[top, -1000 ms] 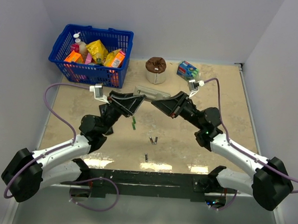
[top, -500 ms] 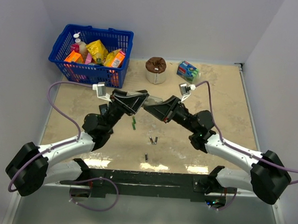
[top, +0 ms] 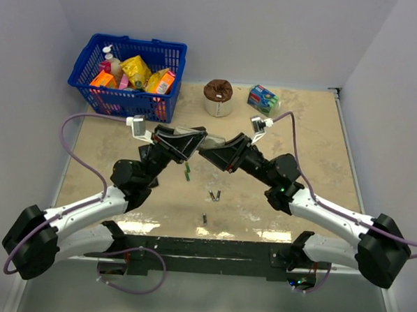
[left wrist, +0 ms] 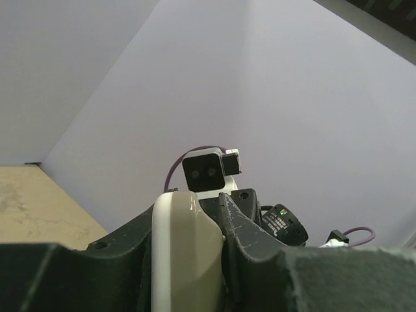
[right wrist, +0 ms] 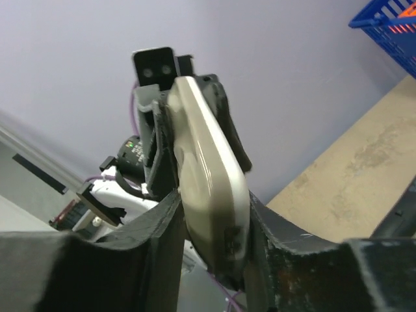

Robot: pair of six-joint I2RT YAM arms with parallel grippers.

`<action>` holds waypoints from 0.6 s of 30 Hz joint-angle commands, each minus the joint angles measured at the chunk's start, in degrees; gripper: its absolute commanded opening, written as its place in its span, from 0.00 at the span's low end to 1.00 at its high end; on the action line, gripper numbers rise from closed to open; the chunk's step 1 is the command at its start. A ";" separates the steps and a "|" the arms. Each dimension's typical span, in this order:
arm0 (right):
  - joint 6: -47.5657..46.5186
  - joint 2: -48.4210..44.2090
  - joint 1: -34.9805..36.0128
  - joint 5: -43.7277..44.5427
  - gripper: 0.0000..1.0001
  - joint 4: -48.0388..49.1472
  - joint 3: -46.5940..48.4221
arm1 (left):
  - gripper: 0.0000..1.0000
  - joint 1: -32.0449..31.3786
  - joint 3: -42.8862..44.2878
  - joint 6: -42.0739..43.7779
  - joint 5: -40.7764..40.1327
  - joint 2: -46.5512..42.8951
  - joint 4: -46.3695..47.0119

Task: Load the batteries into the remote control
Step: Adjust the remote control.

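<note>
Two tools, left tool [top: 197, 136] and right tool [top: 208, 146], each clamp an end of one short white remote control [right wrist: 211, 188]; three thin dark batteries [top: 211, 195] lie on the beige surface [top: 320, 155].

**A robot test cell, not a home**

Blank pale walls [top: 236, 31] box in a beige stone-look surface [top: 320, 155] on three sides. Two black-and-white robot arms, left [top: 87, 211] and right [top: 331, 211], are bolted to a black rail [top: 204, 248] at its near edge. Purple cables [top: 63, 136] loop off them. A blue basket [top: 124, 101] of packaged goods sits in the far left corner.
</note>
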 commanded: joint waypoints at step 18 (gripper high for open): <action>-54.19 -1.64 -3.33 -19.98 0.78 -66.46 31.36 | 0.05 6.90 23.74 29.69 31.07 -6.83 -46.42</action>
